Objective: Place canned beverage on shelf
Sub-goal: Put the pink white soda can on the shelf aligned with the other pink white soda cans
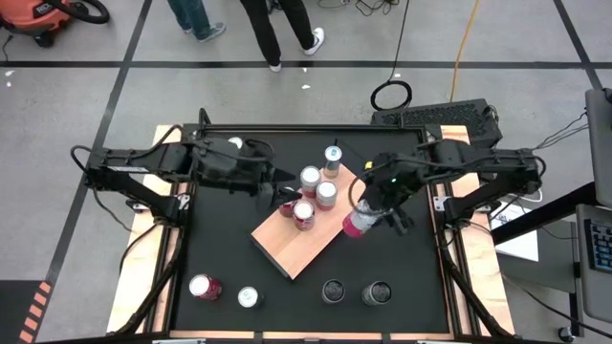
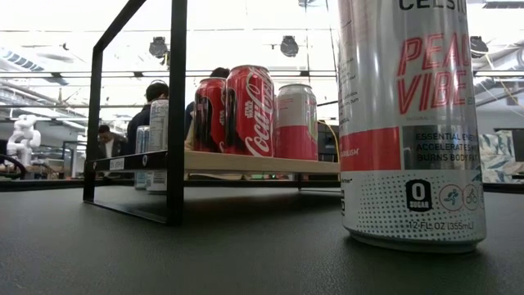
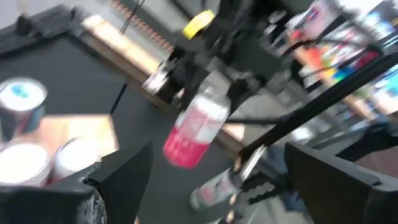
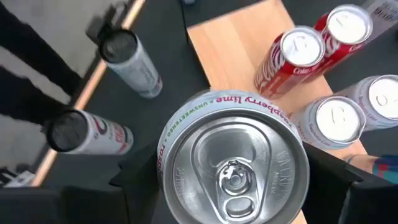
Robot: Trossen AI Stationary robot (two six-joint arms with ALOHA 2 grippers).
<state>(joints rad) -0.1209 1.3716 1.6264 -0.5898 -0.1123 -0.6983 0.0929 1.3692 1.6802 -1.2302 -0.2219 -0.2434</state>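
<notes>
The shelf (image 1: 298,247) is a light-brown board lying aslant in the middle of the black table. On its far end stand two red cola cans (image 1: 304,215) and two silver-topped cans (image 1: 326,194). My right gripper (image 1: 365,212) is shut on a pink-and-white can (image 1: 359,224) in the air beside the shelf's right edge. The right wrist view looks down on that can's top (image 4: 235,165). My left gripper (image 1: 280,188) hovers open over the red cans, with nothing between its fingers (image 3: 124,180). My right gripper pinches the pink can's upper side wall (image 3: 208,93), just under the rim, between its two fingers (image 4: 134,180). The fingers come from above, slanting down. The can hangs tilted below them, its bottom (image 3: 180,152) clear of the table.
Another can (image 1: 332,158) stands just beyond the shelf's far corner. Several more cans (image 1: 204,287) stand along the table's near edge, one (image 2: 409,123) filling the low view's right. A black frame (image 2: 174,106) rises at the shelf's end. People stand beyond the far edge.
</notes>
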